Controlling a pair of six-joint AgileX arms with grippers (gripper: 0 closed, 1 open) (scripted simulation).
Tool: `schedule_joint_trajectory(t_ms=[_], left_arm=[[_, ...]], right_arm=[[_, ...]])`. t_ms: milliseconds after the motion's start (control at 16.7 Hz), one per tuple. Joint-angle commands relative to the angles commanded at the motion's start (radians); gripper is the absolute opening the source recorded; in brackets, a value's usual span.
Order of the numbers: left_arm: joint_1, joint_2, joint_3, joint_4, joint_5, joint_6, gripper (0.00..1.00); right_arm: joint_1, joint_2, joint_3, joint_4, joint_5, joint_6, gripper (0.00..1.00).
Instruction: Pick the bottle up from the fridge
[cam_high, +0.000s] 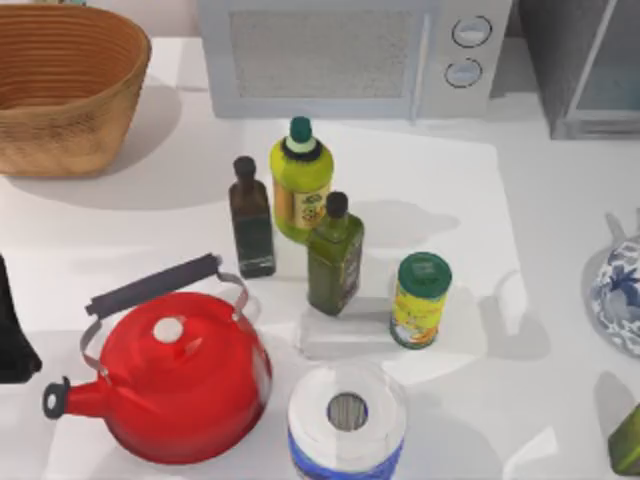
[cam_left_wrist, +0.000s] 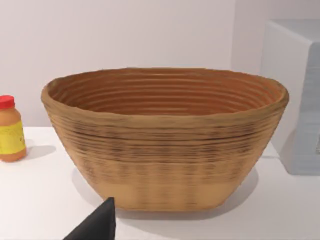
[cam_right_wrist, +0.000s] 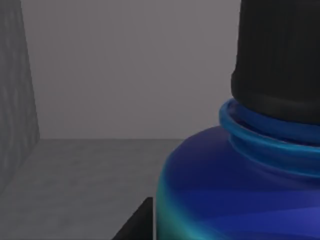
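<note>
The small bright blue bottle (cam_right_wrist: 235, 195) with its dark, ribbed cap is sitting very close in front of the right wrist camera, taking up the lower right of that frame, with its cap rising along the right edge. It is standing on a grey shelf floor inside the large grey boxy fridge (cam_high: 580, 70), with a plain grey back wall behind it and a mottled grey side wall at the frame's left edge. A dark finger tip of the right hand is poking in at the bottom of that frame, just beside the bottle's body; whether the right hand is clenched on the bottle or released I cannot tell.

In the top view the fridge is standing in the upper right corner of the frame, its pale glassy door panel in a light grey frame. The left arm is resting at the left edge of the top view, low on the frame, beside a glossy red kettle (cam_high: 180, 385) with a dark handle. Whether the left hand is released or clenched I cannot tell. The left wrist view is looking at a woven brown basket (cam_left_wrist: 165, 140) on the white tabletop (cam_high: 450, 190), which in the top view is lying in the upper left corner. A light grey microwave (cam_high: 350, 55) with two round knobs is standing along the top of the frame.
</note>
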Motion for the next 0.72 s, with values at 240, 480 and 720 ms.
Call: schedule_joint_trajectory(t_ms=[240, 480, 720], left_arm=[[0.0, 0.0, 0.0, 0.0, 0.0, 0.0, 1.0], [0.0, 0.0, 0.0, 0.0, 0.0, 0.0, 1.0], [0.0, 0.0, 0.0, 0.0, 0.0, 0.0, 1.0]], right_arm=[[0.0, -0.034, 0.005, -0.033, -0.003, 0.003, 0.0], [-0.002, -0.115, 0.016, -0.132, -0.002, 0.003, 0.0], [-0.003, -0.14, 0.021, -0.159, -0.002, 0.003, 0.0]])
